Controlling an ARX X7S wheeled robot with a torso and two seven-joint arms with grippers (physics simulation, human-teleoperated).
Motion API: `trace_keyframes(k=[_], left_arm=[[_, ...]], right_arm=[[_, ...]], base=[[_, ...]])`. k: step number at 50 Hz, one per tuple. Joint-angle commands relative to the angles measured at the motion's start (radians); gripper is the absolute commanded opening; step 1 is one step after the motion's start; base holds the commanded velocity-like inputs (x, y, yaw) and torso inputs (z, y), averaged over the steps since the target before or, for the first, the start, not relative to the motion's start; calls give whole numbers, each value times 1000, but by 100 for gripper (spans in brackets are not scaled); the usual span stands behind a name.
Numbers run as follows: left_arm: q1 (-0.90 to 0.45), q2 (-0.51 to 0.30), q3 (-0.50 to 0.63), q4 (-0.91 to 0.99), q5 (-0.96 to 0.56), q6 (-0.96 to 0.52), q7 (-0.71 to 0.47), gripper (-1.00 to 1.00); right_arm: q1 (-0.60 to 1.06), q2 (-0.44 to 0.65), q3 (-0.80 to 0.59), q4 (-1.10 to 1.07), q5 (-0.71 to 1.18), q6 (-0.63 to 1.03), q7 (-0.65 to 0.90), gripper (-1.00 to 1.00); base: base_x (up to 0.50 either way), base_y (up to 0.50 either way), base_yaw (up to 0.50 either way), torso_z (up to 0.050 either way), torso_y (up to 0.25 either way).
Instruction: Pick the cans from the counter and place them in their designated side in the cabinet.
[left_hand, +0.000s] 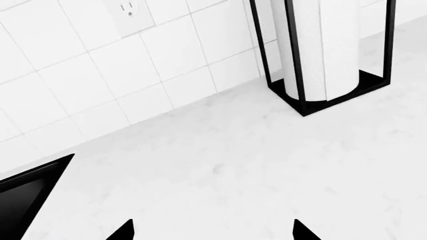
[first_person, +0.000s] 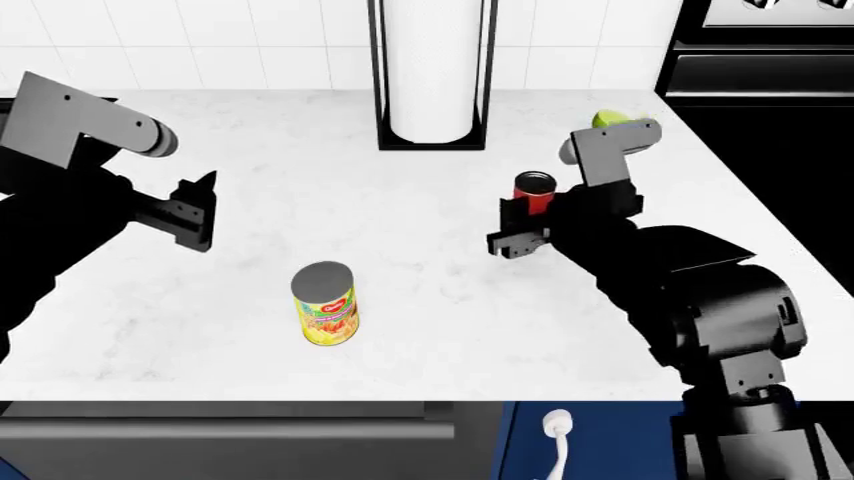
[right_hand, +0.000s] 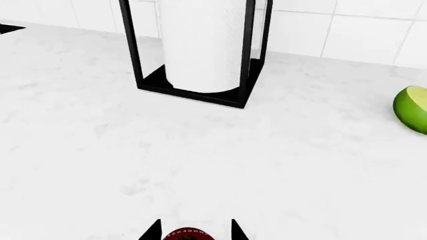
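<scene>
Ahead of the right gripper (first_person: 521, 228), beyond the red can (first_person: 534, 192), open counter (first_person: 400, 250) reaches the paper-towel holder (first_person: 431, 75); a lime (first_person: 610, 119), seemingly halved, sits right.

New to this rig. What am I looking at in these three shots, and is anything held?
It is a simulated two-armed robot at a kitchen counter. The wide shot comes from its head; the other two come from cameras beside each claw.

On the counter: a yellow-labelled can, a red can, a lime and a paper towel holder.

The right claw has its tips on either side of the red can's top; whether it grips cannot be told. The left claw is open above bare counter, holding nothing.
</scene>
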Motion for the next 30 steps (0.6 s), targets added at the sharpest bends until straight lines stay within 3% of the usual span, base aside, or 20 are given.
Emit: trace_keyframes(k=[1,14,21,30], left_arm=[[-1,1,-8,8,-7,-6,-3,100],[-8,-5,17,5,14,2,-22,100],[-11,-2,1,6,9,-1,-28,100],[-9,1,-11,15,5,-6,-37,100]], right_arm=[[78,56,41,-229,11,181,77,-100],[304,94,65,-439,60,557,157,-100],[448,196,29,-370,516,564,514,-100],[551,235,-14,-327,707,555,664,-100]], base=[[0,0,0,0,0],[0,0,0,0,1],[0,0,0,4,0],[0,0,0,48,24]])
